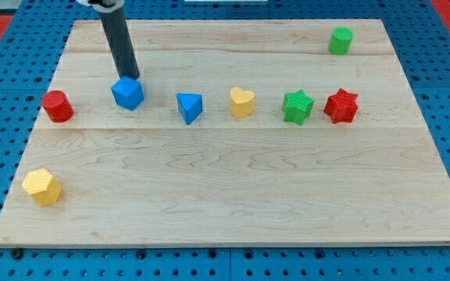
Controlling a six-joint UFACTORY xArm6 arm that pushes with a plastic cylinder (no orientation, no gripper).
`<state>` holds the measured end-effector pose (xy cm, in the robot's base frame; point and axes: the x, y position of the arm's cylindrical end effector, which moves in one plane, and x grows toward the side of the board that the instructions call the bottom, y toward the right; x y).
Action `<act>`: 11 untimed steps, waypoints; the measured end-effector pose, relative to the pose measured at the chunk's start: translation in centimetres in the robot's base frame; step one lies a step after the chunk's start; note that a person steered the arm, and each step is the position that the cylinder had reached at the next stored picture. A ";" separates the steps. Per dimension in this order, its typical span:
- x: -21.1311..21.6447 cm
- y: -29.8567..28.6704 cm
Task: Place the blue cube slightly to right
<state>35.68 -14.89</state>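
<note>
Toward the board's [233,203] top-left corner, tip [131,77] touching blue cube [128,93]; sitting left of blue triangular block [189,107]; no jaws showing.

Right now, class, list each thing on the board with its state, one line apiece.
my tip: down at the blue cube's top edge, seemingly touching
blue cube: below the tip
red cylinder: upright
blue triangle: apart from the cube
yellow heart: flat
green star: beside red star
red star: flat
green cylinder: upright
yellow hexagon: alone
</note>
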 end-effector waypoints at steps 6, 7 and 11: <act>15.1 2.8; 13.7 1.8; 22.3 6.7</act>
